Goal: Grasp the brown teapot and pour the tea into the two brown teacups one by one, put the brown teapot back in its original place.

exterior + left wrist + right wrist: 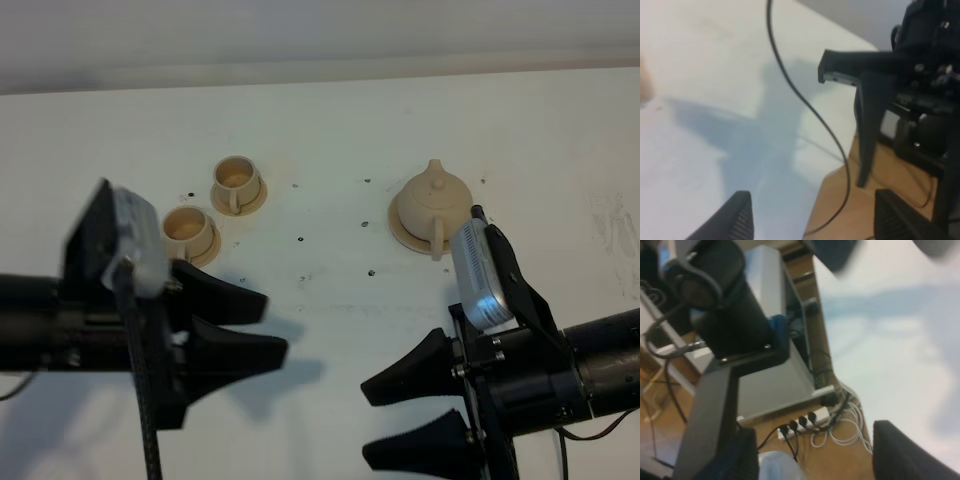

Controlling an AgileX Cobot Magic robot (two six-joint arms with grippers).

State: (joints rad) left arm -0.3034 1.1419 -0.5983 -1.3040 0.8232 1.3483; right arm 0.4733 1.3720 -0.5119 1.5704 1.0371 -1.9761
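The brown teapot (432, 197) sits on its round coaster (400, 233) at the back right of the white table, its handle toward the front. The two brown teacups (237, 181) (186, 228) stand on saucers at the back left, the second nearer the front. My left gripper (275, 325) hovers open in front of the cups with nothing in it, and its fingers (737, 220) frame only bare table. My right gripper (367, 422) is open and empty near the front edge, in front of the teapot and apart from it. The right wrist view shows its fingers (900, 450) but no teaware.
Small dark dots (300, 241) speckle the white table (330, 130) between cups and teapot. A thin black cable (805, 105) hangs across the left wrist view. Past the table's edge lie a power strip (800, 422), cables and a metal frame.
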